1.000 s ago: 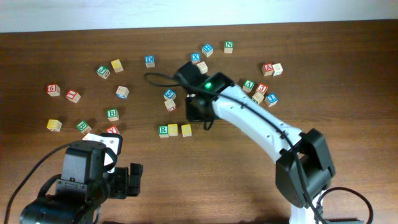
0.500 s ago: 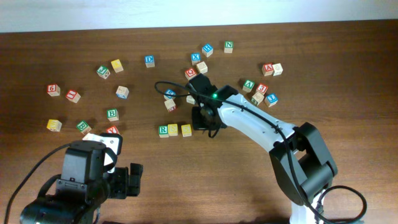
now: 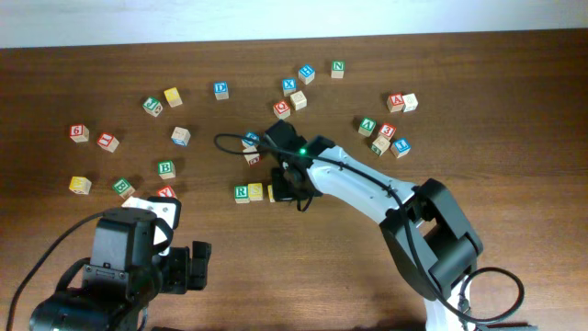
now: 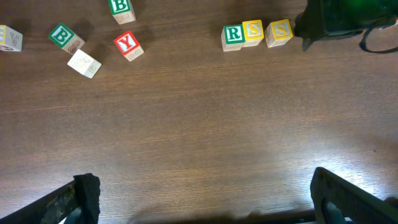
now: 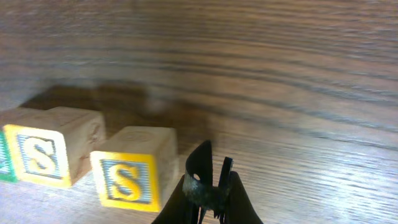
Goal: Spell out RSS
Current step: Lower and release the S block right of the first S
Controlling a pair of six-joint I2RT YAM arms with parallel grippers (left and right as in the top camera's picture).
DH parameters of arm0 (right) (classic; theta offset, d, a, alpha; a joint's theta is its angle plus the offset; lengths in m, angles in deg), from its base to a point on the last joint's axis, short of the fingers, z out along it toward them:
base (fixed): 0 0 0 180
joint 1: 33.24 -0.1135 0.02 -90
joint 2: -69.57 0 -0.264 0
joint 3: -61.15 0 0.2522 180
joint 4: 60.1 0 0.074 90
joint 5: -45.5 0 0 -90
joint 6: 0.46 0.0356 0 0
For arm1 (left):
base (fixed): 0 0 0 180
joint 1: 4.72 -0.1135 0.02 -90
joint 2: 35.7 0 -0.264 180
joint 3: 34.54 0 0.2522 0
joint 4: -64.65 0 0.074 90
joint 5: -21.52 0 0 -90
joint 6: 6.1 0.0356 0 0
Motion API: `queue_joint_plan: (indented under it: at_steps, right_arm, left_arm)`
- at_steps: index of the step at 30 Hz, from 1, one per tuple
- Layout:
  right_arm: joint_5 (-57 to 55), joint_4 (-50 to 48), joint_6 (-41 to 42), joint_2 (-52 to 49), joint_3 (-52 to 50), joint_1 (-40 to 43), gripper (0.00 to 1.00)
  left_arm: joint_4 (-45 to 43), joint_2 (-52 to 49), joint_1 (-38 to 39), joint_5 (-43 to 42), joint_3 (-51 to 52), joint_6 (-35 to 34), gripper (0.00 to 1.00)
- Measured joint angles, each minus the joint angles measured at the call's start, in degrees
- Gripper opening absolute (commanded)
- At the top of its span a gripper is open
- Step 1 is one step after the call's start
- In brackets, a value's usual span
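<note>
The right pincer [image 5: 214, 167] is squeezed closed and holds nothing. Its tips hang low over the desk [image 5: 298, 81], just beside the near S cube [image 5: 127, 177]. I cannot tell if they touch it.

On the other side of that cube sits the second S cube [image 5: 43, 155], very close. Both have yellow faces. Next in line is the R cube [image 4: 233, 35], green and white, touching the S beside it. So there are three cubes in one row near the middle of the desk: one R and two S. Seen from the left wrist, they read R, S, S.

Off to the side of the row, the left wrist view shows two green B cubes [image 4: 61, 35], one red Y cube [image 4: 127, 45] and one pale cube [image 4: 84, 63]. From above, many more cubes lie scattered around.

The left pincer [image 4: 202, 180] is spread wide with nothing between its fingers. It is well apart from the row.
</note>
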Motion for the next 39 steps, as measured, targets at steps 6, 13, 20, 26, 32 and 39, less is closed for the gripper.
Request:
queue_joint_plan:
  at_steps: [6, 13, 20, 26, 32, 39]
  right_arm:
    - [0.2, -1.27, 0.02, 0.0, 0.0, -0.76, 0.04]
    - [0.59, -2.69, 0.04, 0.0, -0.02, -0.76, 0.04]
    - [1.03, 2.58, 0.04, 0.0, 0.0, -0.76, 0.04]
    - [5.07, 3.19, 0.02, -0.02, -0.02, -0.76, 0.04]
    - [5.99, 0.63, 0.04, -0.02, -0.02, -1.9, 0.04]
    - [5.97, -0.98, 0.04, -0.02, -0.02, -2.21, 0.04]
  left_arm:
    - [0.0, 0.0, 0.0, 0.0, 0.0, 0.02, 0.99]
    - [0.0, 0.0, 0.0, 0.0, 0.0, 0.0, 0.99]
    - [0.0, 0.0, 0.0, 0.0, 0.0, 0.0, 0.99]
    - [0.0, 0.0, 0.0, 0.0, 0.0, 0.0, 0.99]
    - [0.0, 0.0, 0.0, 0.0, 0.0, 0.0, 0.99]
    - [0.02, 0.0, 0.0, 0.0, 0.0, 0.02, 0.99]
